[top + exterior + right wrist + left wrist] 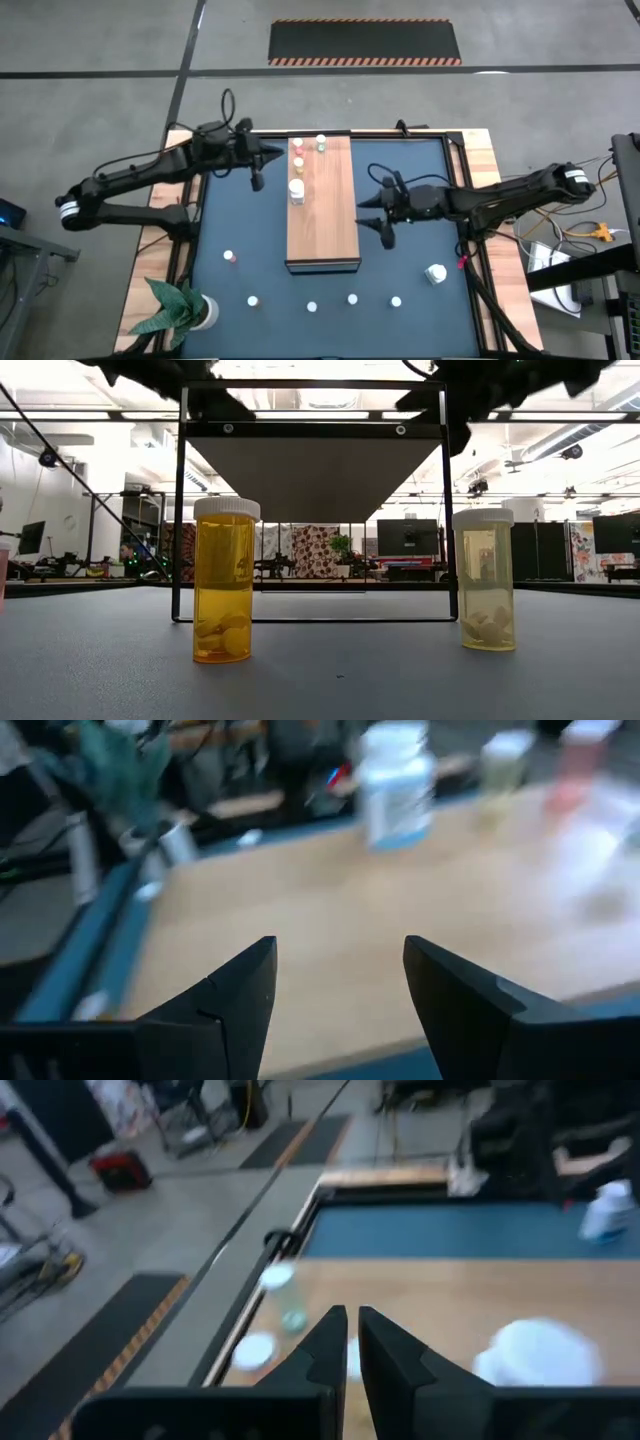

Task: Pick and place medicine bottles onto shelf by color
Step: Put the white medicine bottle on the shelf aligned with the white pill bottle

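Note:
The shelf (pixel 325 215) is a long wooden board raised on a black frame over the dark mat. Several medicine bottles (pixel 297 187) stand on its far left part, and they show in the left wrist view as white caps (pixel 540 1352). More bottles (pixel 352 298) stand on the mat near the front edge; the low view shows an amber one (pixel 224 580) and a yellow one (pixel 485 580). My left gripper (pixel 281 153) (pixel 350 1345) is shut and empty at the shelf's far left edge. My right gripper (pixel 362 212) (pixel 340 990) is open and empty at the shelf's right edge.
A potted green plant (pixel 180 310) stands at the mat's near left corner. A larger white bottle (pixel 436 273) stands on the mat to the right of the shelf. The wooden table rim (pixel 480 150) frames the mat.

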`<state>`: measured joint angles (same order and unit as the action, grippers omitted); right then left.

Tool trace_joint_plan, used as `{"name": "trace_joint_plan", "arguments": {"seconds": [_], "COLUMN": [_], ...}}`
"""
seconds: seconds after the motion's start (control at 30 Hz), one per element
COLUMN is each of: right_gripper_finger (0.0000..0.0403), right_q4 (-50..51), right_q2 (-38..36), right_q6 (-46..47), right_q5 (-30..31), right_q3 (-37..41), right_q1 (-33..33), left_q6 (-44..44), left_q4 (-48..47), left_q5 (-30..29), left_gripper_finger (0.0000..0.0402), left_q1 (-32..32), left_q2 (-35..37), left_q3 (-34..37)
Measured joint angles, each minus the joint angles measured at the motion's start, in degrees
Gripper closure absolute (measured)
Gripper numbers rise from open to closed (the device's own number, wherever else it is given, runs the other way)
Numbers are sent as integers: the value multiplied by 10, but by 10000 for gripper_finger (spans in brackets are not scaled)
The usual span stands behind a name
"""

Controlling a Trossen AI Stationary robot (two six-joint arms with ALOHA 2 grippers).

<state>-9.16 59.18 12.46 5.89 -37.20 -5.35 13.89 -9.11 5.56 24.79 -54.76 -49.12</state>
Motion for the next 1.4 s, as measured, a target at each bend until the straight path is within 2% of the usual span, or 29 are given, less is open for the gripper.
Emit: {"name": "trace_joint_plan", "arguments": {"seconds": [0.17, 0.33, 0.5, 0.7, 0.77, 0.9, 1.07, 1.2, 1.3, 1.4], "right_gripper_finger": [193, 193, 193, 193, 193, 193, 193, 193, 193, 198], "right_q4": [168, 336, 528, 778, 831, 858, 846, 825, 784, 772], "right_q2": [17, 40, 66, 95, 98, 98, 99, 99, 99, 99], "right_q6": [81, 223, 378, 565, 623, 711, 774, 785, 747, 749], "right_q5": [-63, -61, -59, -63, -67, -117, -137, -156, -172, -172], "right_q3": [-86, -174, -252, -322, -328, -316, -270, -226, -203, -189], "right_q1": [-45, -87, -121, -167, -189, -227, -259, -275, -284, -287], "left_q6": [0, 0, 0, 0, 0, 1, 7, 20, 20, 20], "left_q4": [45, 99, 109, 112, 111, 112, 112, 113, 115, 116], "left_q5": [1, 2, 2, 2, 2, 2, 2, 2, 2, 2], "left_gripper_finger": [389, 389, 389, 389, 389, 389, 389, 389, 389, 389], "left_q1": [-57, -97, -117, -135, -140, -144, -144, -144, -144, -144], "left_q2": [16, 22, 28, 20, 18, 17, 17, 17, 17, 17], "left_q3": [1, 1, 1, 1, 2, 2, 2, 2, 2, 2]}}
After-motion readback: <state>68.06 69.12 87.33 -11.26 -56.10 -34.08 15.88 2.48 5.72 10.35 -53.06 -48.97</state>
